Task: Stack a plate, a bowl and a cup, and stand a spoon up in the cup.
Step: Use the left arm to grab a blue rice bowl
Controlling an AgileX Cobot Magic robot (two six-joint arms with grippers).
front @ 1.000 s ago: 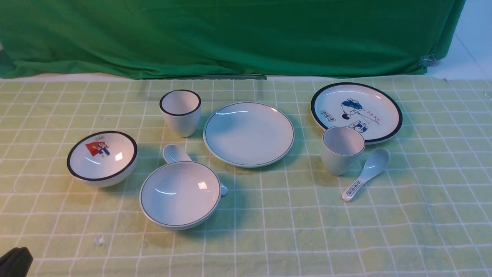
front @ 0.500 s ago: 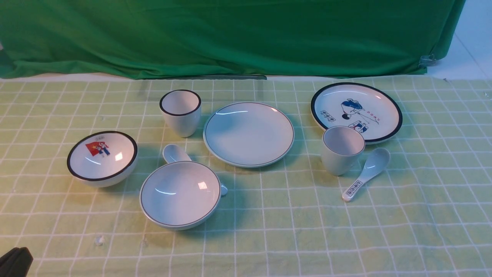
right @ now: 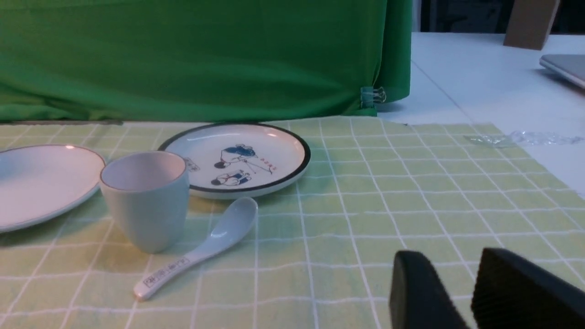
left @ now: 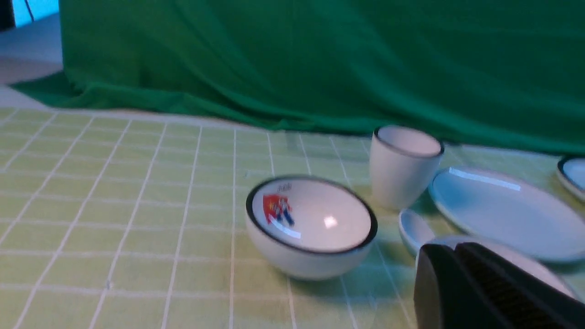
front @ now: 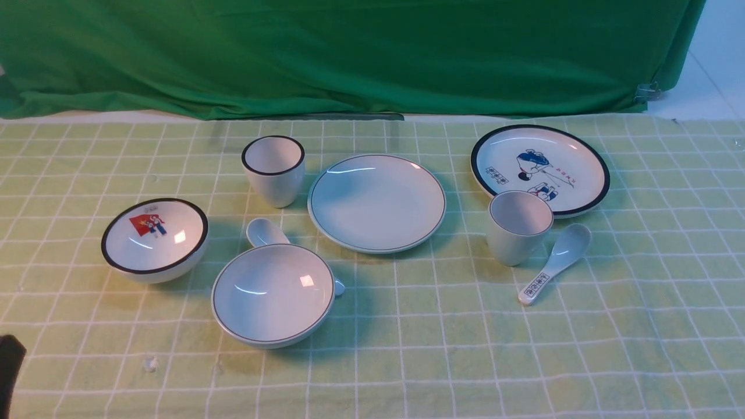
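Although the pieces of the set lie within my view, I judge the task unstarted: the plain plate (front: 377, 203) is bare at mid-table, the plain bowl (front: 273, 294) rests over the plain spoon (front: 266, 231) nearer me and to the left, and the plain cup (front: 517, 230) stands upright to the right. Bowl, cup and spoon remain to be stacked. My left gripper (left: 450, 249) has its fingers together, gripping nothing; my right gripper (right: 450, 278) has its fingers apart, unloaded. Writing: small dark characters mark the printed spoon's handle (front: 536, 285), the cartoon plate (front: 573, 139), in black and red, and the red-picture bowl (front: 186, 224); I cannot read them. I see no legible brand.
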